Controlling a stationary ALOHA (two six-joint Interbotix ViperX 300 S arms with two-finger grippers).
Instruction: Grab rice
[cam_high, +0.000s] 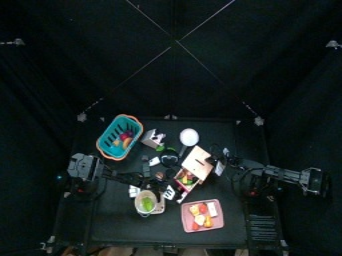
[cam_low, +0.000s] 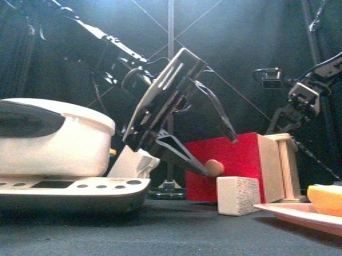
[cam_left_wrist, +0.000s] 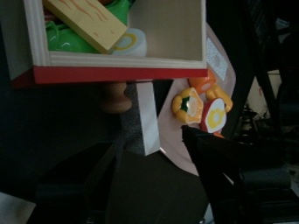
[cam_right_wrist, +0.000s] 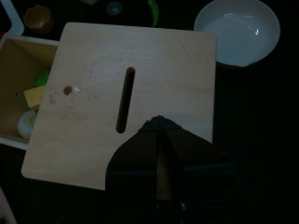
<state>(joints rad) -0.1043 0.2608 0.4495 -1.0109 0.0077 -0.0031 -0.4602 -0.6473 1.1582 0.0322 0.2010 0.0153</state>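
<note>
A white textured block (cam_low: 238, 193), which may be the rice, stands on the table in front of a red-sided wooden box (cam_low: 230, 152). The box (cam_left_wrist: 117, 59) holds toy food: a yellow slab, green pieces and an egg. My left gripper (cam_low: 136, 150) hangs low between the rice cooker (cam_low: 47, 140) and the box, with a white flat piece (cam_left_wrist: 142, 118) at its tips. I cannot tell if it holds it. My right gripper (cam_right_wrist: 158, 127) is shut and points at the slotted wooden lid (cam_right_wrist: 122, 87), which leans by the box (cam_low: 281, 165).
A pink plate (cam_high: 202, 214) with orange fruit pieces (cam_left_wrist: 201, 101) lies at the front right. A white bowl (cam_right_wrist: 239, 31) sits behind the box and a teal basket (cam_high: 124, 135) stands at the back left. A wooden knob (cam_low: 211, 167) shows by the box.
</note>
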